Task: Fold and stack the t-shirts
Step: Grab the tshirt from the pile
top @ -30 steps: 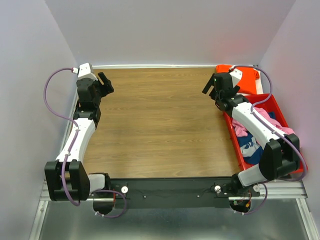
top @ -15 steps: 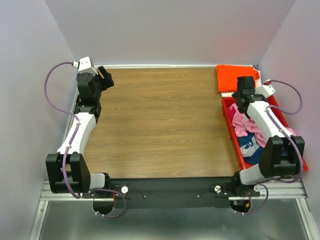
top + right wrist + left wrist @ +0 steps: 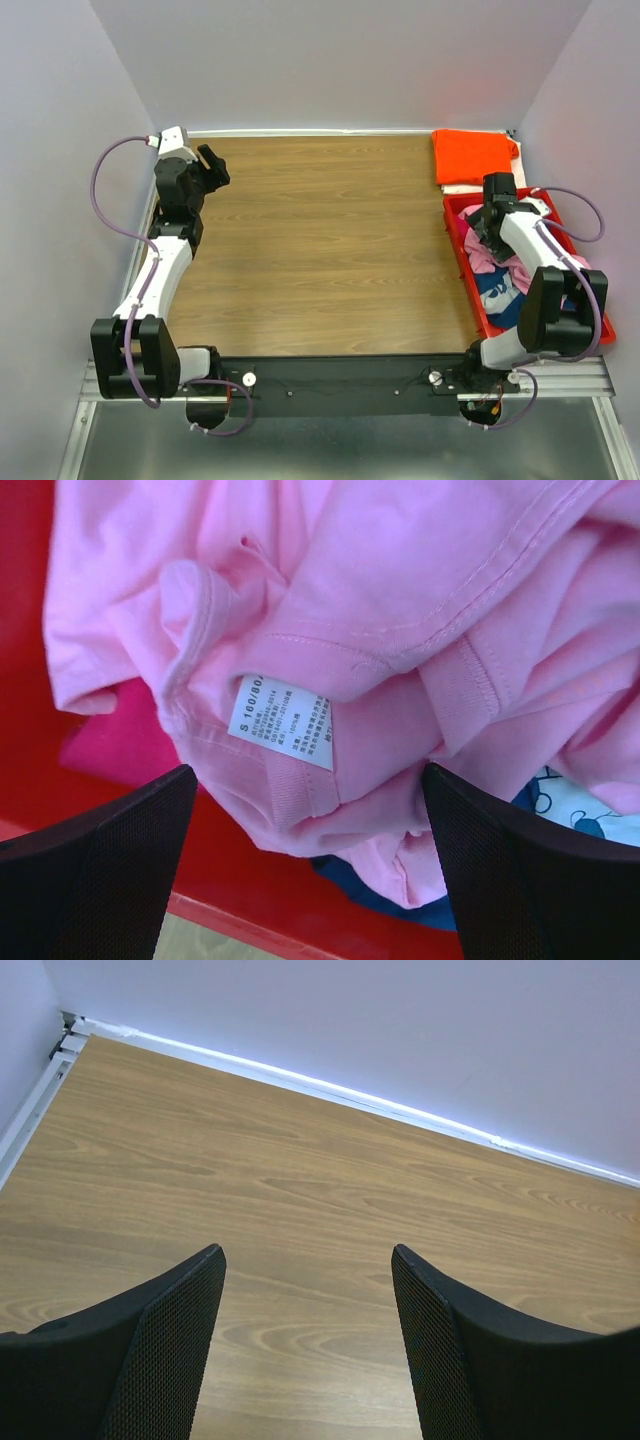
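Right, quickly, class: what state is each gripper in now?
Left gripper: open, empty, over the wooden table.
Right gripper: open, empty, above the pink t-shirt.

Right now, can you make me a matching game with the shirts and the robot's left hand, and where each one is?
Things
1. pink t-shirt
2. orange t-shirt
3. navy t-shirt
4. left gripper

Places
A. open, over the bare table, at its far left
B. on top of the pile in the red bin
C. lying at the far right corner
D. low in the bin, partly under the pink one

Pairs: 1-B, 2-C, 3-D, 4-A
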{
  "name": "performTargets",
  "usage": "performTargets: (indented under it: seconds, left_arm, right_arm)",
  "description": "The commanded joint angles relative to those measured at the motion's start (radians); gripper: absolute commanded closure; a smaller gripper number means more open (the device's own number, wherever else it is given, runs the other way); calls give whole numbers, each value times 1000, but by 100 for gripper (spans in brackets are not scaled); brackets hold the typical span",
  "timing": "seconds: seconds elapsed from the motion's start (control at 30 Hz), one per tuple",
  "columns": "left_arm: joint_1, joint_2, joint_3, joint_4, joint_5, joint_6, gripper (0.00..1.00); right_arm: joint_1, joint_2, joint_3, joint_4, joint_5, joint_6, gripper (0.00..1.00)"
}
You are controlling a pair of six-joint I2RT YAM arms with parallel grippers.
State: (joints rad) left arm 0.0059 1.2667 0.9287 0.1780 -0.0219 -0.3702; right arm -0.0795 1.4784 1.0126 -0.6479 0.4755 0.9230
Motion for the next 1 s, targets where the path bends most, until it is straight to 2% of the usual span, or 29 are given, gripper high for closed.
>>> performTargets:
  seconds: [0.0, 0.1, 0.13, 0.2, 0.33, 0.37, 0.6, 0.77, 0.83, 0.97]
  left_arm:
    - [-3, -56, -39, 0, 17, -10, 25]
    - [-3, -75, -56, -12, 17, -6, 25]
    - [-3, -81, -59, -14, 17, -4, 25]
    - [-3, -96, -67, -23, 10, -3, 25]
    - [-3, -118, -80, -25, 4, -3, 25]
    - [-3, -121, -83, -26, 2, -3, 25]
    - [-3, -113, -68, -18, -7, 1, 25]
    - [-3, -101, -50, 0, -10, 7, 25]
    - [-3, -96, -42, 2, -10, 10, 25]
    - [-3, -86, -30, 26, -1, 10, 25]
  right_arm:
    - [-2, 40, -19, -21, -55, -22, 0]
    - [-2, 60, -6, -16, -67, -47, 7]
    - [-2, 68, -6, -15, -69, -53, 16]
    - [-3, 71, -8, -13, -71, -70, 27]
    - [-2, 54, 0, -16, -74, -111, 90]
    - [-2, 30, 9, -16, -72, -125, 100]
    - [-2, -73, 142, -32, -38, -200, 100]
    - [-2, -130, 331, -27, -44, -251, 99]
    - [-2, -155, 359, 52, -81, -279, 100]
    - [1, -222, 369, 299, -314, -365, 100]
